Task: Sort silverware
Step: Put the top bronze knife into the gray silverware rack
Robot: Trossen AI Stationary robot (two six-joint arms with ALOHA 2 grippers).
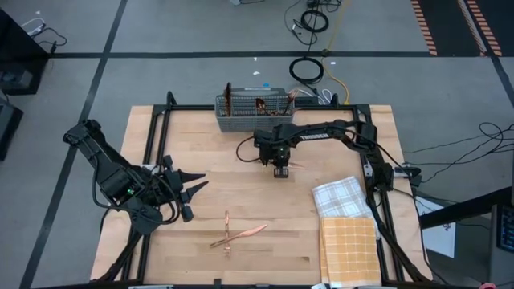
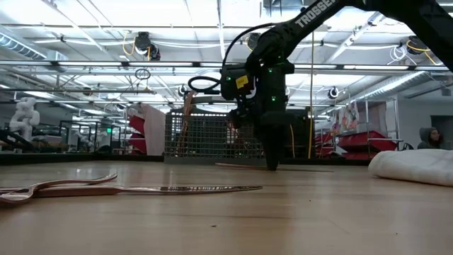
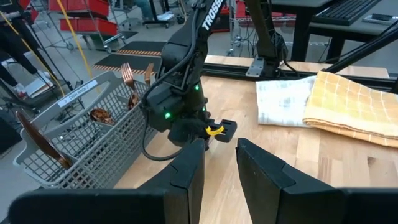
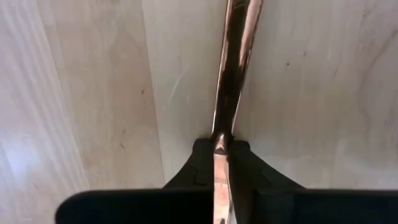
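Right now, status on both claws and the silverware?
Right claw shut on a copper piece at the table, near the caddy. Left claw open, waiting. Loose pieces up front. Nothing blocking.

- This is looking like a robotics lab or industrial workshop, not a home: the wooden bench (image 1: 241, 201) is standing on a grey floor (image 1: 161, 72) marked off with dark tape lines.
- Loose cables (image 1: 309, 68) are lying coiled on the floor beyond the bench's far edge, with more trailing past its right edge.
- In the low view, exposed ceiling beams and strip lights (image 2: 177, 28) are running overhead, as in a large hall.
- Red storage bins (image 2: 354, 142) on racks are showing behind the bench; more red bins (image 3: 93, 7) are appearing in the left wrist view.
- A person (image 2: 430, 138) is sitting far back on the right.
- A black metal frame (image 1: 157, 136) is edging the bench.
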